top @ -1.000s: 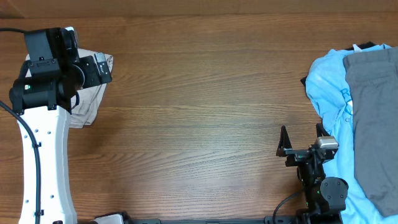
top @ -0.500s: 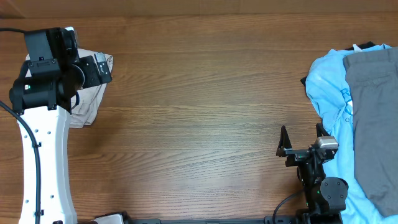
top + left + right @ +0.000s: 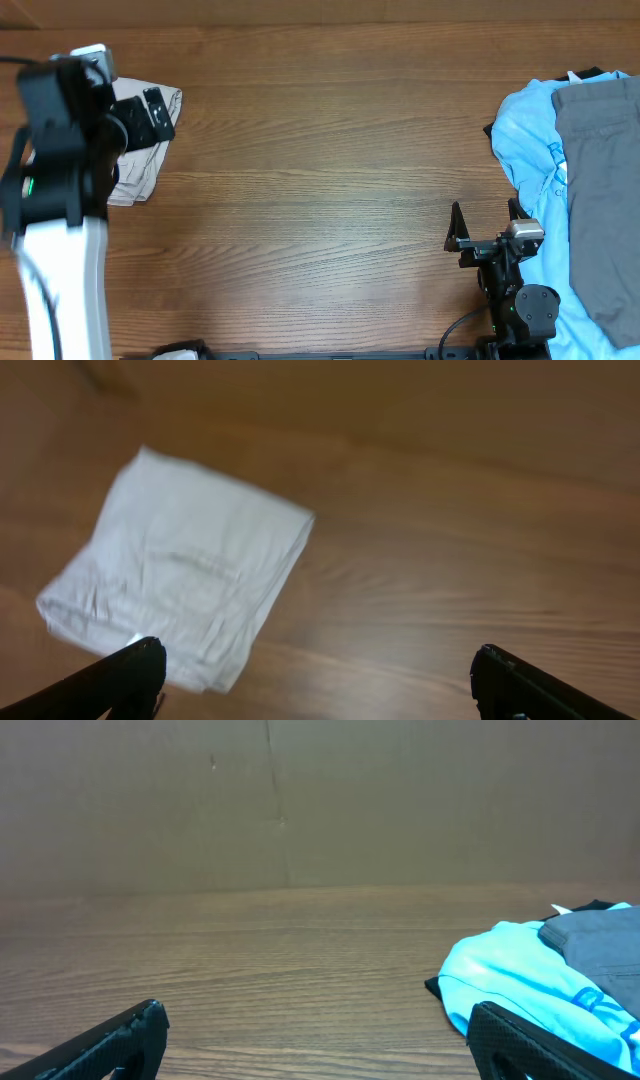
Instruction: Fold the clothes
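**Both grippers wide and empty, shorts folded at ten o'clock**

The left gripper (image 3: 320,685) has its jaws spread wide and holds nothing. The folded khaki shorts (image 3: 180,595) lie on the table (image 3: 320,150) at ten o'clock in the overhead view. The right gripper (image 3: 484,228), at five o'clock, is just as wide and empty. It sits just beside the blue T-shirt (image 3: 530,130) and the grey garment (image 3: 600,180), which are heaped at three o'clock.
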